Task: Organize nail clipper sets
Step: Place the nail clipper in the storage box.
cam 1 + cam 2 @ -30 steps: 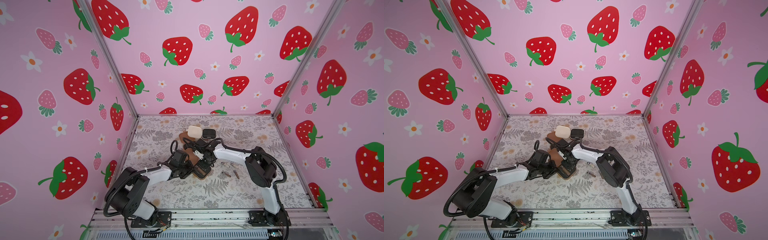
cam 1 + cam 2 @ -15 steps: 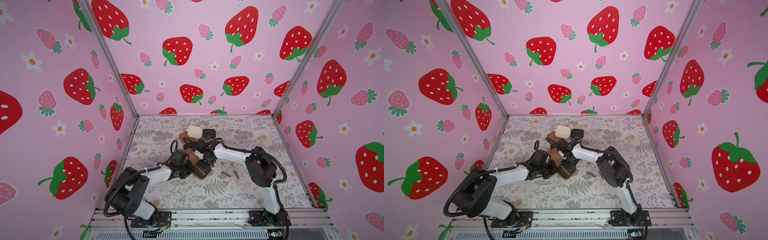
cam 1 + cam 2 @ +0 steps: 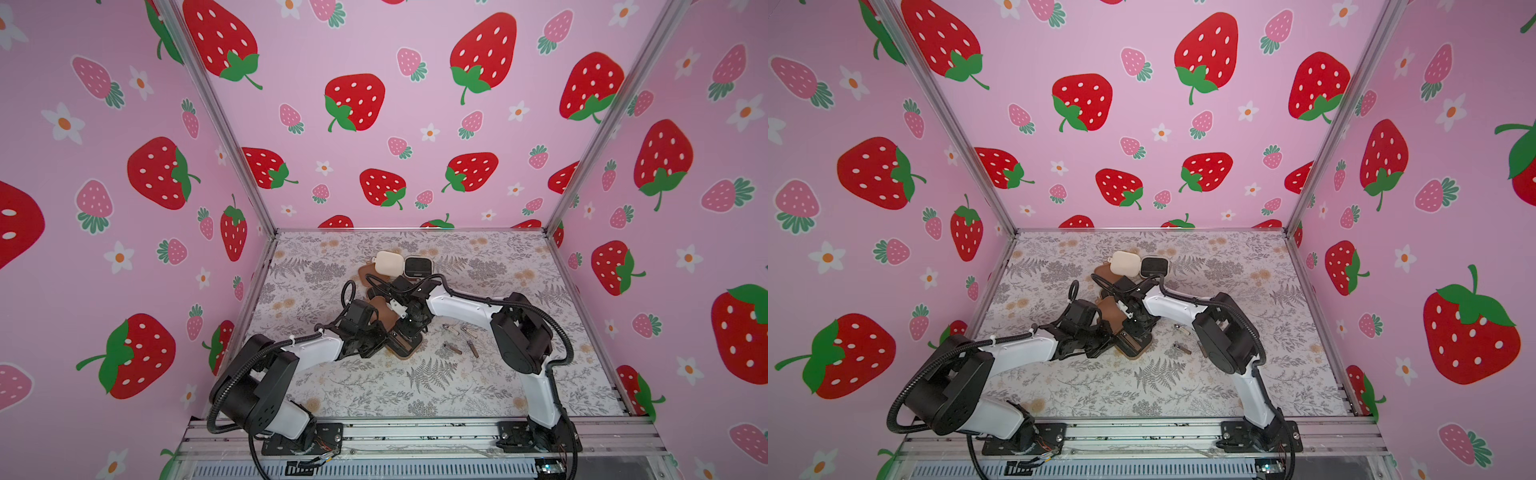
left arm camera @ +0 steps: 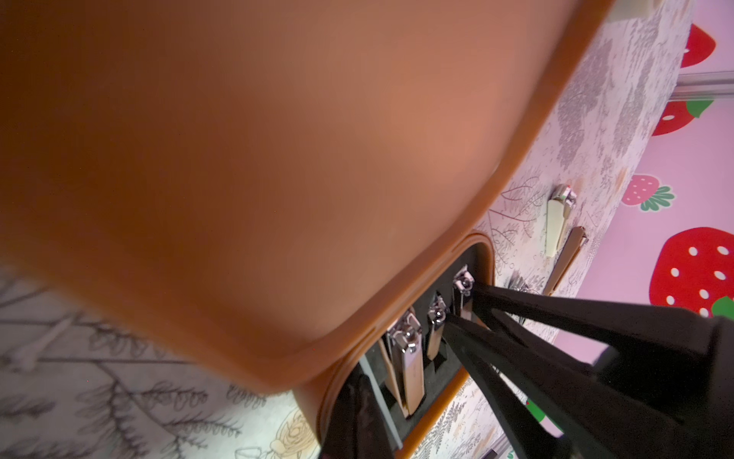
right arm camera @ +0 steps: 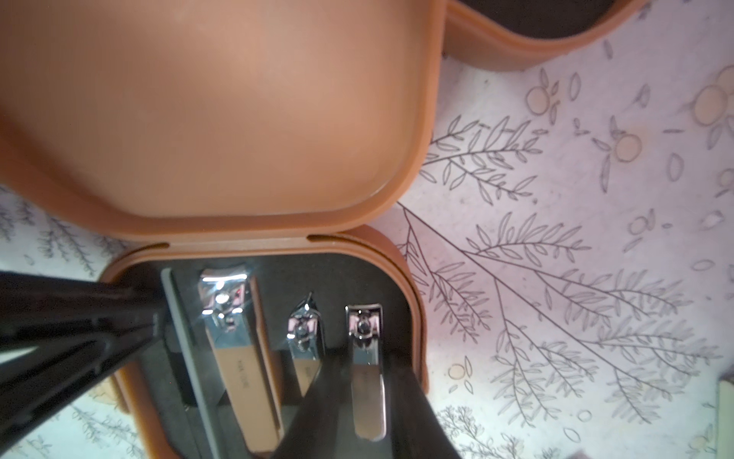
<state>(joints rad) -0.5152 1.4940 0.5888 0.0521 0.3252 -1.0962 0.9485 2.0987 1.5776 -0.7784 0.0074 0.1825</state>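
Observation:
A brown case (image 3: 405, 348) lies open mid-table with its lid (image 3: 384, 316) raised. Its black insert holds a grey file (image 5: 186, 357), a large clipper (image 5: 238, 357) and two small clippers. My right gripper (image 5: 363, 357) reaches into the case, open narrowly, one finger on each side of the outermost small clipper (image 5: 365, 341), which sits in its slot. My left gripper (image 4: 359, 381) is shut, its tips pressed on the base's rim beside the file. Both grippers meet over the case in both top views, left (image 3: 1113, 343) and right (image 3: 1136, 332).
The cream case lies open at the back, lid (image 3: 388, 262) beside its black-lined base (image 3: 418, 266). Another brown case (image 3: 368, 276) sits just in front of it. Several loose metal tools (image 3: 453, 348) lie on the floral mat right of the open case. Pink walls enclose three sides.
My right gripper's jaws have eased apart around the small clipper. Both arms stay where they were, and the left gripper stays shut on the rim.

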